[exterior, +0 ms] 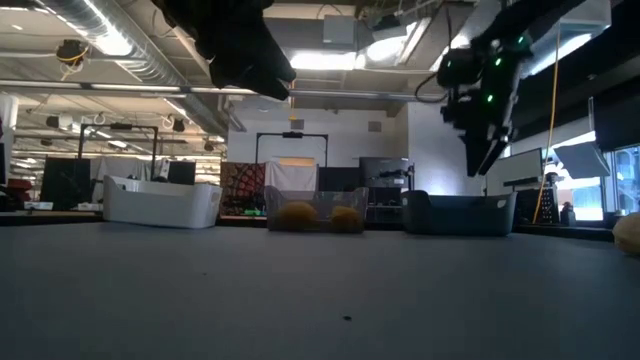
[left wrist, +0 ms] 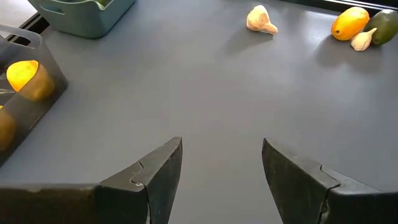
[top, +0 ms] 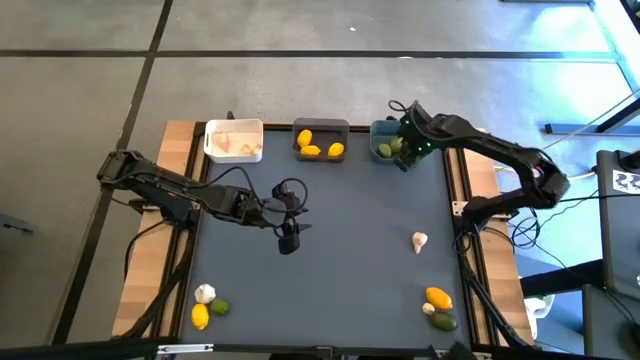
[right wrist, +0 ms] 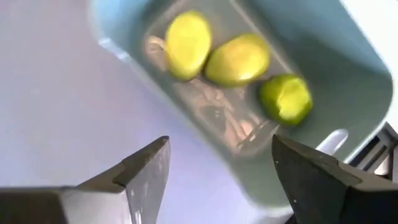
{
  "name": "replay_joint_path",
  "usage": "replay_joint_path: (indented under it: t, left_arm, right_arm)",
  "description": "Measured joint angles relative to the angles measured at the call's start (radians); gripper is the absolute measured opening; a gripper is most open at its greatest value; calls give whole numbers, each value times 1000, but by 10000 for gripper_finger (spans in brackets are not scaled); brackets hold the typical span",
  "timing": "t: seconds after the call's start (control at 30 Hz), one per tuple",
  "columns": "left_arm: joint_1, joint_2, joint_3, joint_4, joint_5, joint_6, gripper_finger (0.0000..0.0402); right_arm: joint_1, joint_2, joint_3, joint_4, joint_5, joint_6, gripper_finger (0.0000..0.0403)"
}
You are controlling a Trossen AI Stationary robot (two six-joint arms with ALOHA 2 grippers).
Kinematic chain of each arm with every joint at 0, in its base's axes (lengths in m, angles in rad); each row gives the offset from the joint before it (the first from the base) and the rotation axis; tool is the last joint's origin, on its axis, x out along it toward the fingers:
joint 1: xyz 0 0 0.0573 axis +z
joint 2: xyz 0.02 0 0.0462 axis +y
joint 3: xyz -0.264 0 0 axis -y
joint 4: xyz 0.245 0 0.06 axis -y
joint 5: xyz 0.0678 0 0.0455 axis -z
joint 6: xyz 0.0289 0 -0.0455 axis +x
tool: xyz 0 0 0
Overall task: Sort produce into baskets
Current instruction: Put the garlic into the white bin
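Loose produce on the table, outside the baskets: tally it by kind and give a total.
Lemons: 2
Limes: 2
Garlic bulbs: 3
Total: 7

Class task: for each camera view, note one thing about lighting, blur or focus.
High view: cyan glow at the upper right corner. Low view: bright ceiling lights leave the arms as silhouettes. Right wrist view: limes in the teal bin look smeared. Left wrist view: evenly lit; garlic casts a soft shadow.

Dark grey table mat (top: 350, 230) on wooden tabletop (top: 180, 140); monitors (exterior: 385, 180), desks beyond mat's far edge.
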Motion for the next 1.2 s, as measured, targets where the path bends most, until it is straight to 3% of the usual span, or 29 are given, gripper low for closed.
replay_joint_path:
  t: [0.4, 0.6, 0.97, 1.2]
  left_arm:
    - [0, 0, 0, 0, -1, -6, 217]
    - [0, 0, 0, 0, -2, -17, 217]
    - [0, 0, 0, 0, -2, -18, 217]
    - [0, 0, 0, 0, -2, -18, 217]
  right_arm:
    - [262, -190, 0, -241, 2, 254, 277]
    - [437, -250, -44, -269, 62, 444, 277]
    - [809, -286, -169, -287, 24, 856, 277]
    - [1061, -285, -230, -277, -22, 1199, 277]
